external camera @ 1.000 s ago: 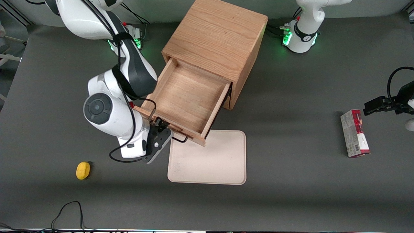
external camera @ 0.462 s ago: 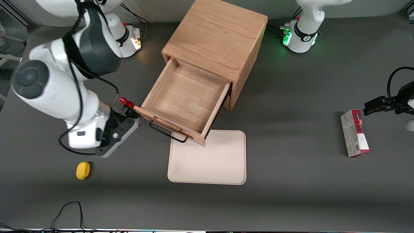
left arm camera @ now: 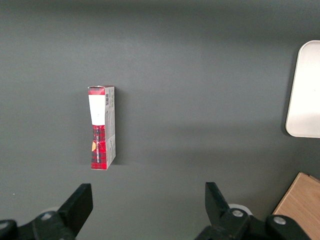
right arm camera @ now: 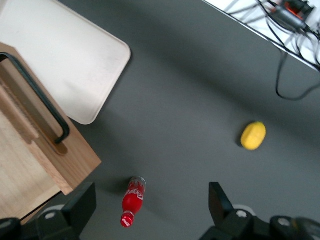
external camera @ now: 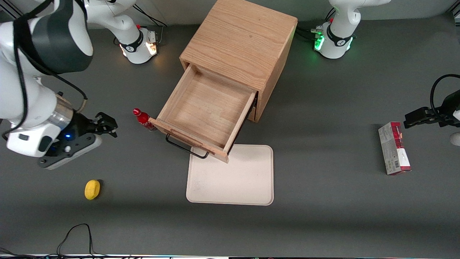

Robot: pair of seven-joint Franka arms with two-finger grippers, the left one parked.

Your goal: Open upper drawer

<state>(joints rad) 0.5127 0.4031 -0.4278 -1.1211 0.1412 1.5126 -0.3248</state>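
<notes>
Your claw (external camera: 106, 126) hangs released and holding nothing above the desk (external camera: 323, 201), toward the working arm's end and well apart from the cabinet (external camera: 240, 43); its two fingers (right arm camera: 82, 202) stand spread with bare desk between them. Between the claw and the cabinet you see a small red bottle (external camera: 143, 118) standing just beside the corner of the upper drawer (external camera: 206, 108). That drawer is pulled well out of the wooden cabinet, its light oak tray open to view, and its thin black wire handle (external camera: 187, 148) juts from the front panel toward the front camera. A cream tray (external camera: 237, 180) lies on the desk just in front of the drawer. A yellow lemon-like thing (external camera: 92, 189) sits nearer the front camera than the claw. A red and white box (external camera: 394, 148) lies toward the parked arm's end.
</notes>
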